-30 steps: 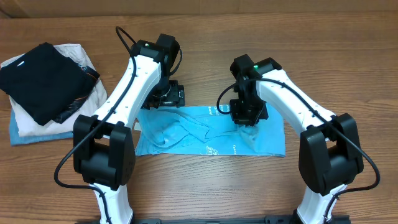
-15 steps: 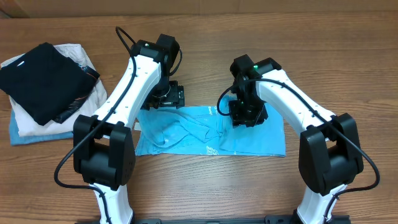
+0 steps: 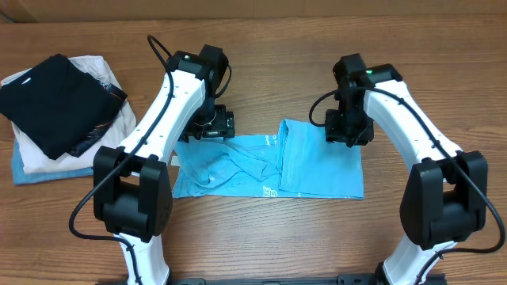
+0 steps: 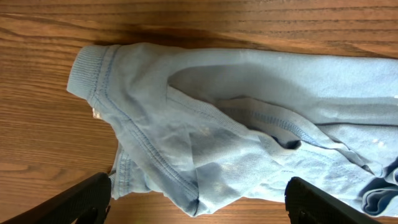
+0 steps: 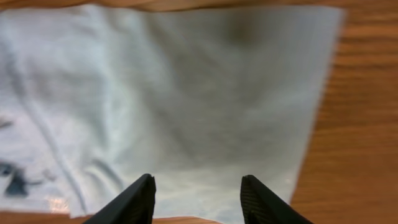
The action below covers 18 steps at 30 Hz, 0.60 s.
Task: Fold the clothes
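The light sky-blue T-shirt [image 3: 269, 166] lies on the wooden table as a folded band, rumpled on its left half, flat on its right. White print shows near its front edge. My left gripper [image 3: 212, 125] hangs over the shirt's far left corner, open and empty; its wrist view shows the ribbed collar and bunched seams [image 4: 205, 137] between the wide-spread fingers [image 4: 199, 205]. My right gripper [image 3: 348, 131] is over the shirt's far right part, open and empty; its wrist view shows flat blue cloth [image 5: 186, 99] beneath the fingers [image 5: 198, 199].
A stack of folded garments sits at the far left: a black one [image 3: 51, 99] on top of a cream one [image 3: 107, 119], with a blue one [image 3: 36, 174] underneath. Bare wood surrounds the shirt.
My right gripper moved right and back off the shirt's middle, leaving the right half lying flat with a fold edge near the centre. The left arm has stayed put.
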Each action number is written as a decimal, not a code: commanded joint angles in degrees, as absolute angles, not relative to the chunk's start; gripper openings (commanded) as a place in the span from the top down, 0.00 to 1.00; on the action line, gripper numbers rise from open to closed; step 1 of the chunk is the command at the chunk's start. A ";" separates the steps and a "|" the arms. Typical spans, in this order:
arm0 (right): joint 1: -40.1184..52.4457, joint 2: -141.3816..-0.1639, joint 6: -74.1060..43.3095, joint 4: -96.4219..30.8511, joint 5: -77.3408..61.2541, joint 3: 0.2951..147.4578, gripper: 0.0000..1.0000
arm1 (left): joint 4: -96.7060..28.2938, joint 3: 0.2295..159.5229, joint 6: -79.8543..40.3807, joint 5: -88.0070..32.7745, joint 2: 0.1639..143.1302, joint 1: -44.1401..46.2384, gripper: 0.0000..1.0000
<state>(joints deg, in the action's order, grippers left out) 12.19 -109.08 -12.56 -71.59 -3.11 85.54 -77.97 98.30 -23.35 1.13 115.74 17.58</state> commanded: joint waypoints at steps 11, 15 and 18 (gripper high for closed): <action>22.48 -107.85 -7.70 -59.24 -5.82 85.49 0.36 | -77.56 99.11 -22.31 1.83 116.25 17.30 0.08; 23.92 -109.71 -7.73 -56.73 -5.87 85.49 0.36 | -77.56 99.11 -22.31 1.83 116.25 17.30 0.08; 24.53 -112.40 -7.73 -56.58 -5.85 85.49 0.36 | -77.52 99.11 -22.31 1.85 116.25 17.30 0.08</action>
